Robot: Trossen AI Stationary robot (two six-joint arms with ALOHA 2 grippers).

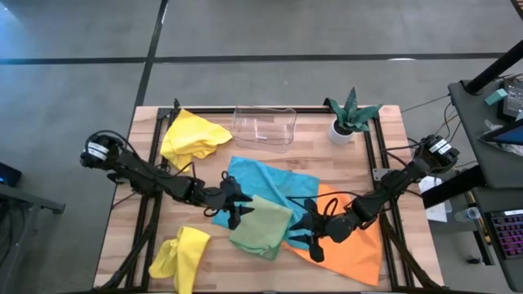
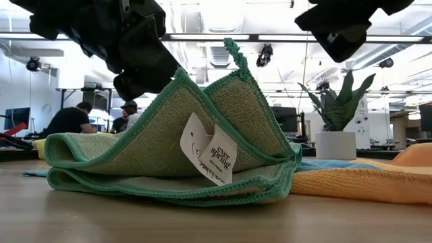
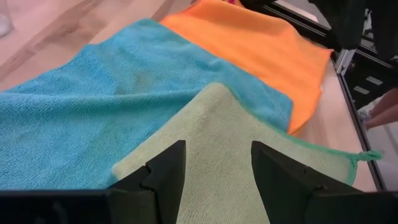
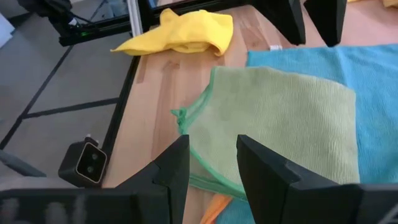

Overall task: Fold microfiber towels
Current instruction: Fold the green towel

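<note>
The sage green towel (image 1: 261,227) lies folded near the table's middle, partly on the turquoise towel (image 1: 270,180) and the orange towel (image 1: 355,241). In the low view its upper layer (image 2: 155,135) stands up in a ridge, with a corner loop (image 2: 233,47) on top and a white label (image 2: 210,156) hanging down. My left gripper (image 1: 233,211) is open at the towel's far left corner, with no cloth between its fingers. My right gripper (image 1: 315,241) is open above the towel's right edge (image 4: 280,112), and in the low view it is clear of the towel (image 2: 341,30). My left gripper stands open right beside the raised edge of the green towel (image 2: 179,74). I cannot tell whether a finger touches the cloth.
One yellow towel (image 1: 194,135) lies crumpled at the far left and another (image 1: 180,257) at the near left edge. A clear plastic tray (image 1: 263,126) and a potted plant (image 1: 350,114) stand along the far edge. People sit in the room behind the table.
</note>
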